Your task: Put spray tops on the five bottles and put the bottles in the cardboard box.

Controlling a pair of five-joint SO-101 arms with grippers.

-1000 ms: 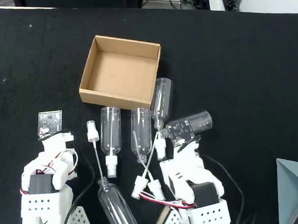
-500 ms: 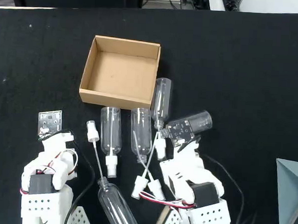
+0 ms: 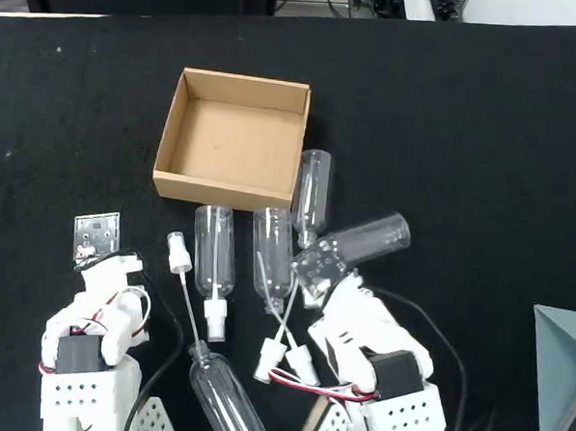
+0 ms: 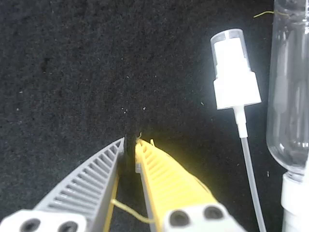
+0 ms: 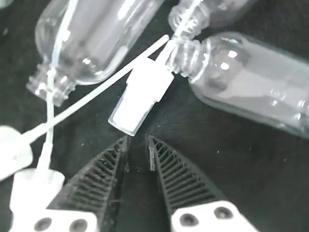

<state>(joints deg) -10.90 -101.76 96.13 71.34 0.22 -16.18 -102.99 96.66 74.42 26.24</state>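
The black tabletop (image 3: 485, 139) carries an open box (image 3: 222, 189), upright, with nothing in it. Five clear bottles lie on their sides, all outside the box. The far bottle (image 3: 312, 190) is just right of the box's near right corner. The left bottle (image 3: 215, 245) has a white top at its neck, and the middle bottle (image 3: 274, 246) lies beside it, just near the box. The right bottle (image 3: 374, 237) is tilted, and the near bottle (image 3: 225, 396) lies between the two arm bases. A loose spray top (image 3: 178, 253) lies just left of the left bottle, its tube pointing near. A pair of tops (image 3: 266, 359) lies by the right arm's base. The left gripper (image 4: 130, 141) is low over bare tabletop left of the loose spray top, its fingers pressed together on nothing. The right gripper (image 5: 137, 140) is between the middle and right bottles, its fingers slightly spread and holding nothing. A fourth top (image 5: 142, 96) lies just beyond their tips, beside the right bottle's open threaded neck.
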